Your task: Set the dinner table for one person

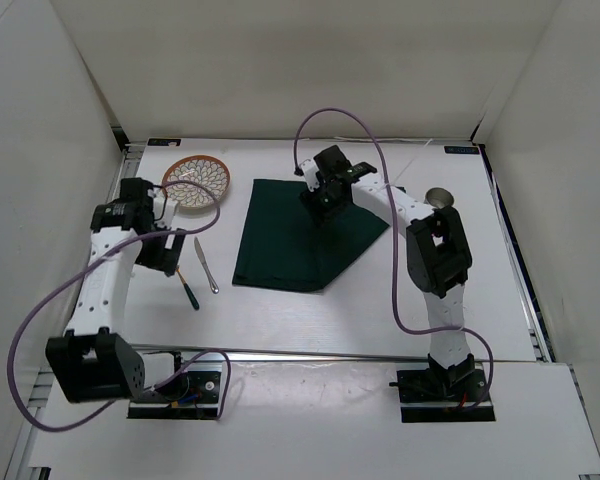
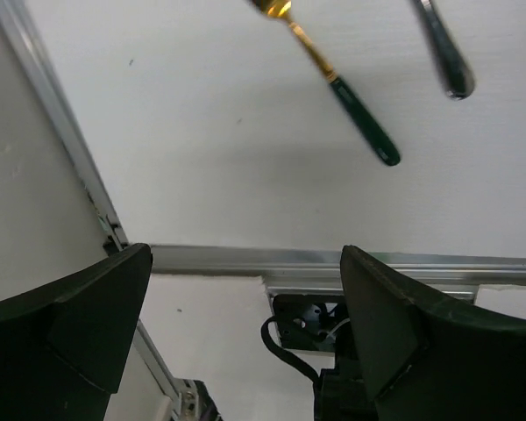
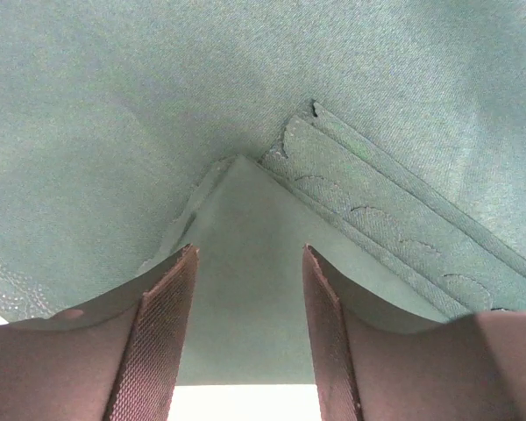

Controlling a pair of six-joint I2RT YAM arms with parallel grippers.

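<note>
At the near edge of the dinner table (image 1: 310, 320), a broad white top that fills the overhead view, two arms work on a single place setting that is not yet laid. On the near left, the left gripper (image 2: 245, 259) hangs with its fingers spread wide and holds nothing. It hovers above bare tabletop just short of a green-handled gold utensil (image 2: 359, 118) and a silver utensil (image 1: 206, 266), which lie side by side and loose, apparently waiting to be picked up. Its wrist camera shows the gilt neck and glossy handle that the overhead view reduces to a thin stroke. In the middle of the table lies a dark green cloth (image 1: 280, 245), askew, with its right corner folded over. The right gripper (image 3: 249, 254) is low over that corner, its textured fingers (image 3: 162, 333) partly apart, astride the folded flap and not pinching it. This position suggests the cloth is being straightened to serve as a placemat. Only the right wrist view shows the scalloped stitching and the layered fold. Only the overhead view shows how crooked the whole cloth sits. Farther back, a patterned plate (image 1: 197, 182) rests near the far left corner, and a small metal cup (image 1: 439, 198) stands at the far right. Both sit off the cloth.
</note>
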